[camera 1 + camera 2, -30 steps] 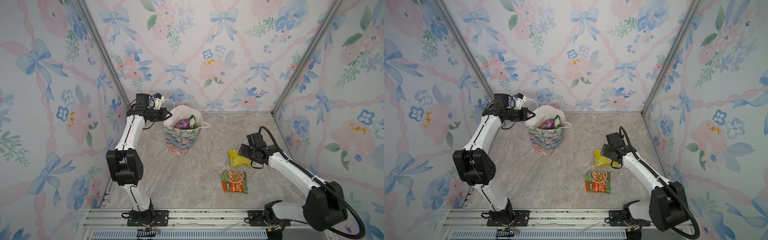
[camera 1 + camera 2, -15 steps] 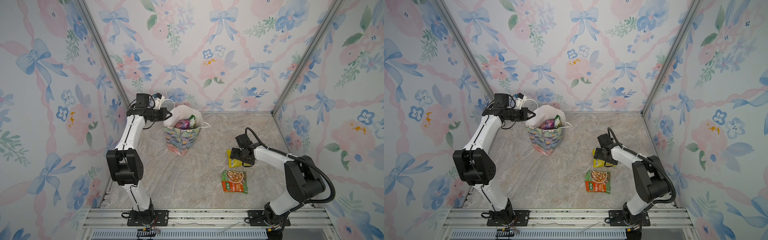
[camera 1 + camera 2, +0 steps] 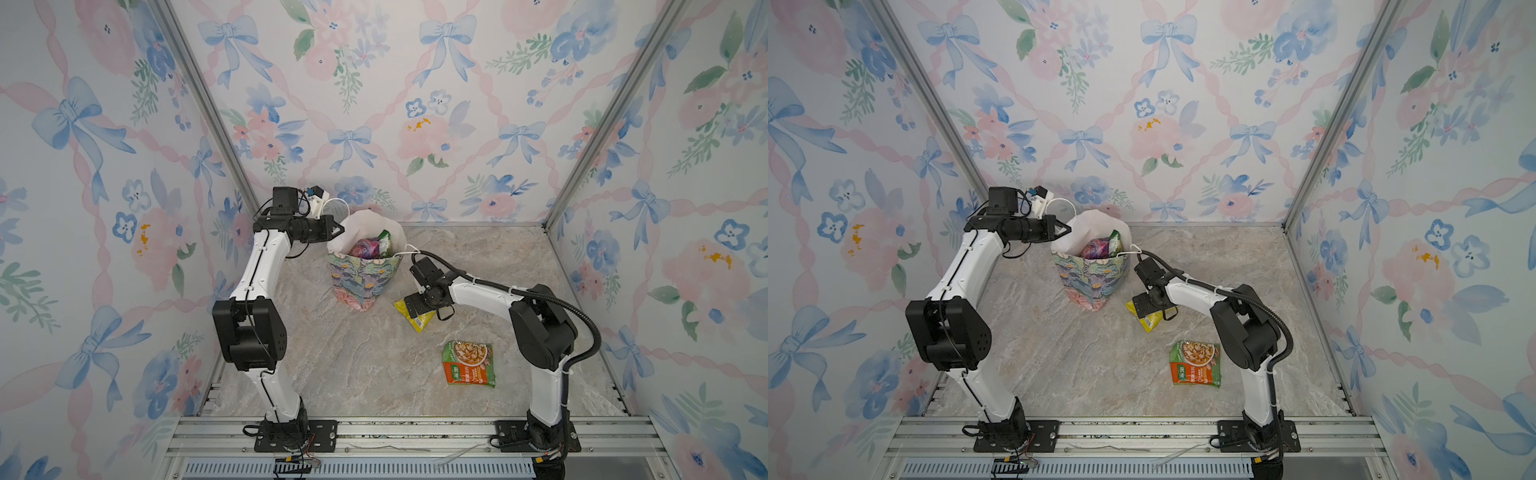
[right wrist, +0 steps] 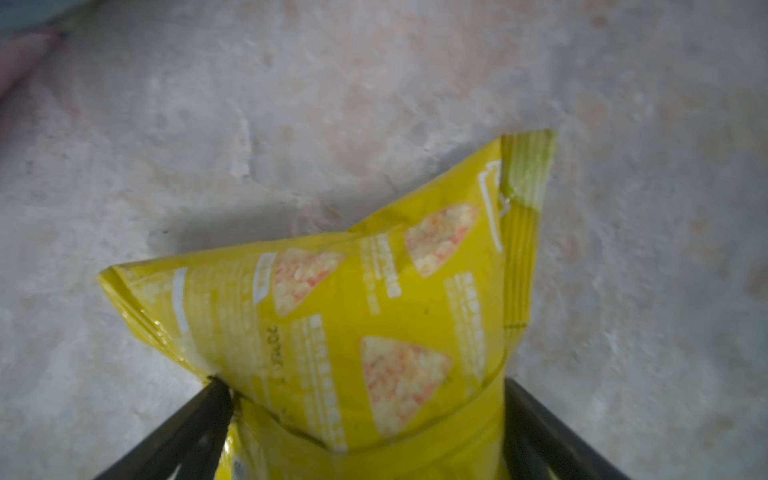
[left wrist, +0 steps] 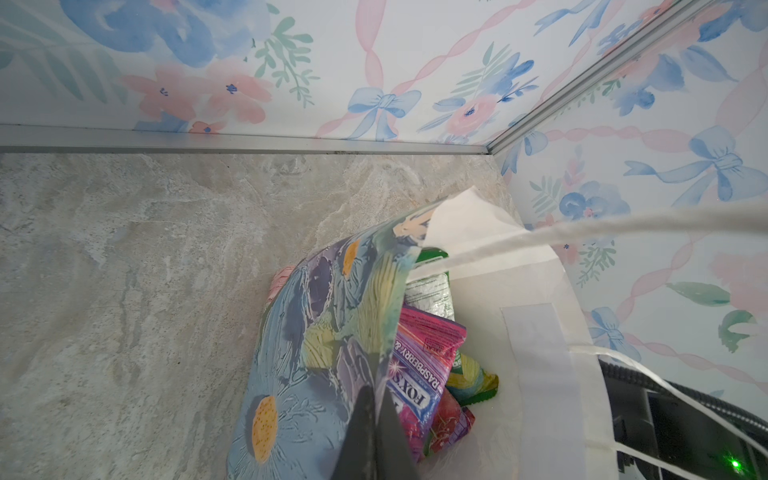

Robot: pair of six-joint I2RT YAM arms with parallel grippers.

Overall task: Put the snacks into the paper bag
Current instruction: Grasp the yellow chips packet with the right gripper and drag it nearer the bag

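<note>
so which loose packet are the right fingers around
The yellow glossy packet, between the open right fingers; the orange-green pouch lies untouched nearer the front.

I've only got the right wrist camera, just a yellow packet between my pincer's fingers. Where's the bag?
Observer: The paper bag stands upright, apart from the yellow packet and left of it in both top views.
Operator: Is anything steadying it?
Observer: The left pincer is shut on its rim.
Operator: Any other packets out?
Observer: One orange-green packet lies flat on the table, apart from both.
</note>
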